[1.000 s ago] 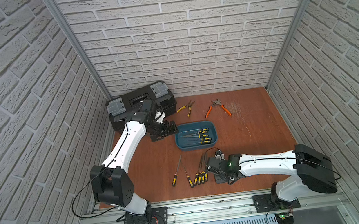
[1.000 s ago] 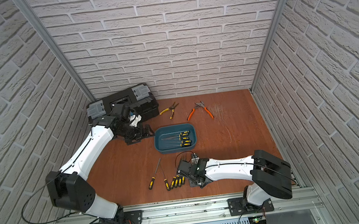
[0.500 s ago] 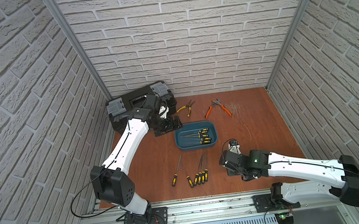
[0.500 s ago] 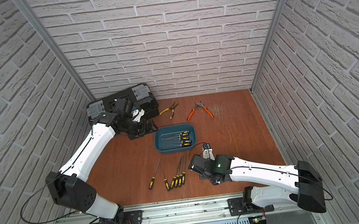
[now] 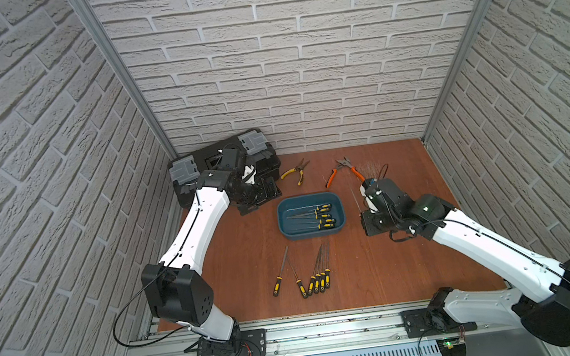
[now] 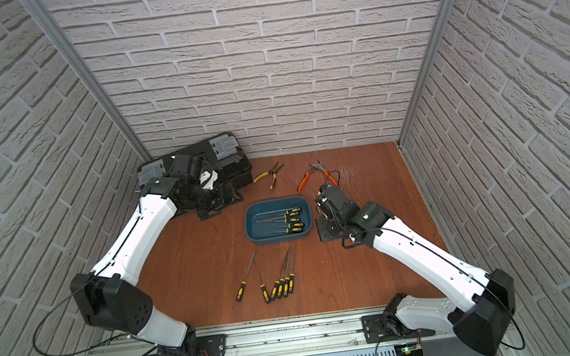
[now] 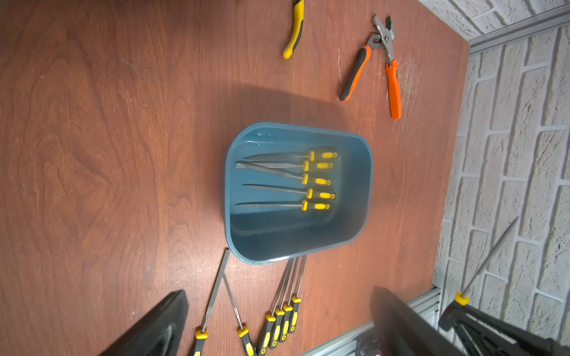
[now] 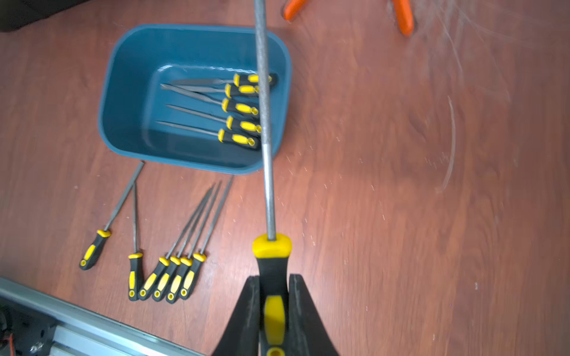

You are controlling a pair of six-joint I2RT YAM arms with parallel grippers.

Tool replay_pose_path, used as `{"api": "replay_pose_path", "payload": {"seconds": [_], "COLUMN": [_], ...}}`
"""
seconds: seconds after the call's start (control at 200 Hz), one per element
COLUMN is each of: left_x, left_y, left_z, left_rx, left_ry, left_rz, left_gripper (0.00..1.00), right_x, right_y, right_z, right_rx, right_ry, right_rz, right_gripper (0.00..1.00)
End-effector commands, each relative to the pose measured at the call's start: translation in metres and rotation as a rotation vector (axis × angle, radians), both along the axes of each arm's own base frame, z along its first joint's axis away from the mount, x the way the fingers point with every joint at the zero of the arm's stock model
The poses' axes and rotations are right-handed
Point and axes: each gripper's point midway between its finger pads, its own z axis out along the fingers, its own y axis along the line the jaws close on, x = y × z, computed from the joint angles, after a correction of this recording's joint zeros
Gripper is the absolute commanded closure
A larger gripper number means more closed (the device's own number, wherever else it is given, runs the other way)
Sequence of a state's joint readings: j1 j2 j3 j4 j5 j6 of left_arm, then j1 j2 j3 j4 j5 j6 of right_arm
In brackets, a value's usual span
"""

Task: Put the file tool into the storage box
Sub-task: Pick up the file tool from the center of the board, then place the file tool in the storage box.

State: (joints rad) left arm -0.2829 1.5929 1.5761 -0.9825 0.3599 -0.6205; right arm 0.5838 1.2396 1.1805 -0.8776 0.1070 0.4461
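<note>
Our right gripper (image 8: 274, 286) is clamped on the black-and-yellow handle of one file (image 8: 267, 172). It carries the file clear of the table, just beside the storage box (image 8: 132, 92) on our right arm's side. The shaft tilts upward and is not yet over the box. We judge that gripping the handle leaves the long shaft free to be swung level and laid alongside the others.

Our left gripper (image 7: 277, 291) hangs by the black toolbox (image 5: 268, 160), jaws apart with nothing between them. Parked there, it probably keeps the path to the box clear.

We count five files in the box (image 7: 287, 178), side by side with their handles toward the same end. Six loose files (image 8: 177, 279) lie on the table on the near side of the box, four bunched and two apart. With the held one, that makes twelve. We also count one yellow pliers (image 5: 296, 173), one orange pliers (image 5: 344, 173) and one toolbox.
</note>
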Motion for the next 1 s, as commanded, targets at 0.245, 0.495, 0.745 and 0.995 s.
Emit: {"api": "replay_pose_path", "payload": {"seconds": [0.245,0.495,0.745,0.995], "left_x": [0.023,0.011,0.012,0.022], "left_y": [0.025,0.049,0.050,0.046], "left_z": [0.030,0.032,0.030,0.021], "left_rx": [0.054,0.080,0.093,0.104], "left_ry": [-0.068,-0.054,-0.032,-0.065], "left_rz": [0.095,0.165,0.176,0.172], "left_gripper": [0.02,0.02,0.02,0.02], "right_x": [0.070,0.100,0.099,0.095], "right_y": [0.076,0.100,0.087,0.093], "right_z": [-0.003,-0.036,-0.090,-0.116], "right_rx": [-0.025,-0.108,-0.314,-0.392], "right_ry": [0.071,0.114,0.178,0.169], "right_rz": [0.462,0.622,0.764,0.841], "right_gripper": [0.90,0.90,0.91,0.89]}}
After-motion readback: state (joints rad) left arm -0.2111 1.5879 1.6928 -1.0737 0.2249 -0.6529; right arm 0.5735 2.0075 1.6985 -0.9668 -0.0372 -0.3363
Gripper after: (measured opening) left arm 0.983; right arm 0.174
